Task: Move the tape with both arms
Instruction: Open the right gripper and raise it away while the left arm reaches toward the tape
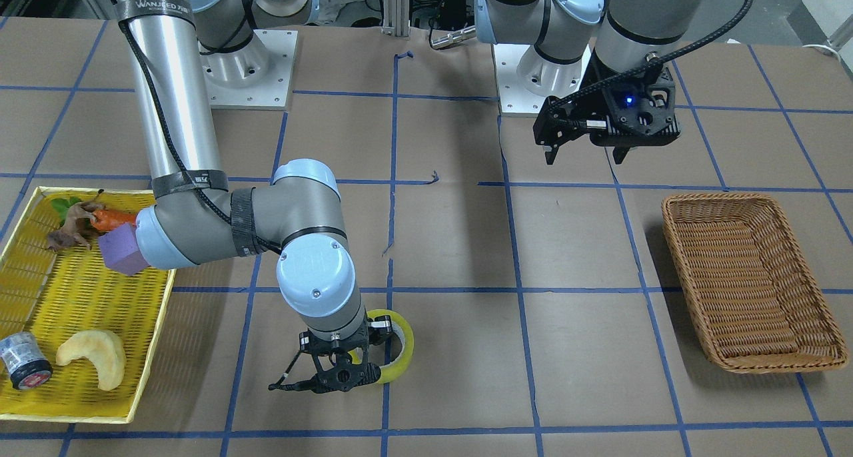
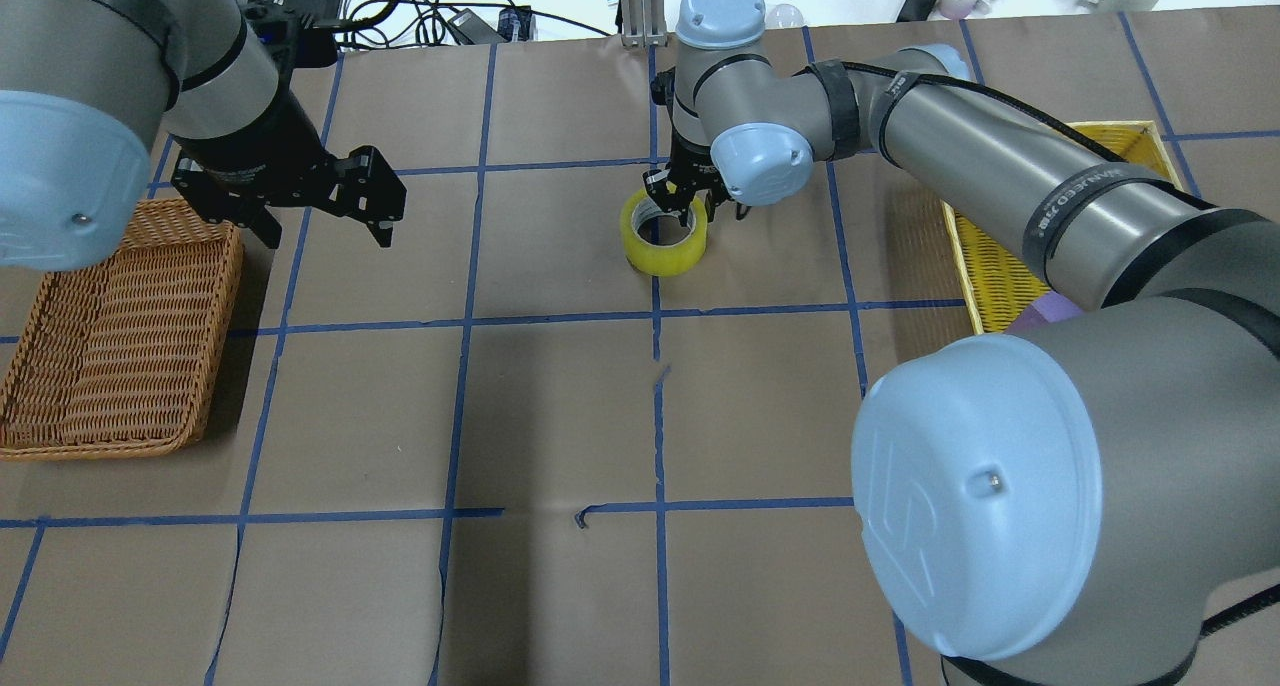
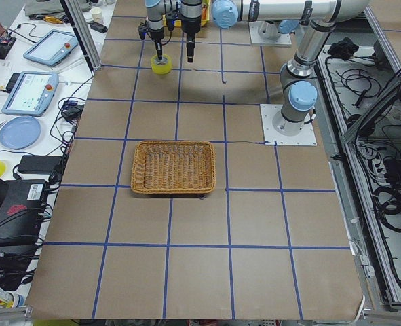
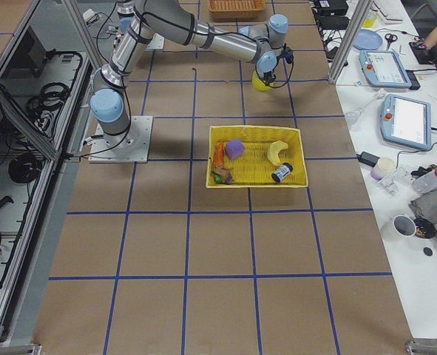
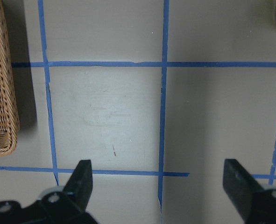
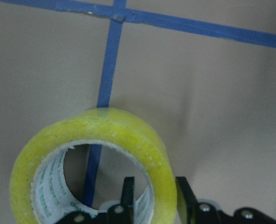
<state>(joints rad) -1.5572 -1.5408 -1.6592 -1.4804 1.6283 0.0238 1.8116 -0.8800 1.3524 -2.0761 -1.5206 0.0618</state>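
The yellow-green tape roll (image 2: pixel 665 244) with a white core stands on its flat side on the brown table, on a blue grid line. My right gripper (image 2: pixel 686 204) points down at its far rim. In the right wrist view the fingers (image 6: pixel 127 193) straddle the roll's wall (image 6: pixel 105 135), one inside the core and one outside, letting go of it. The front view shows the tape (image 1: pixel 402 354) behind the right gripper (image 1: pixel 340 376). My left gripper (image 2: pixel 328 228) hangs open and empty above the table beside the basket, and it also shows in the left wrist view (image 5: pixel 159 186) and the front view (image 1: pixel 586 154).
A brown wicker basket (image 2: pixel 100 346) sits on my left side, its edge in the left wrist view (image 5: pixel 2 93). A yellow tray (image 1: pixel 86 414) on my right holds a purple block (image 1: pixel 123 249), a peeled banana piece (image 1: pixel 93 357) and a small jar.
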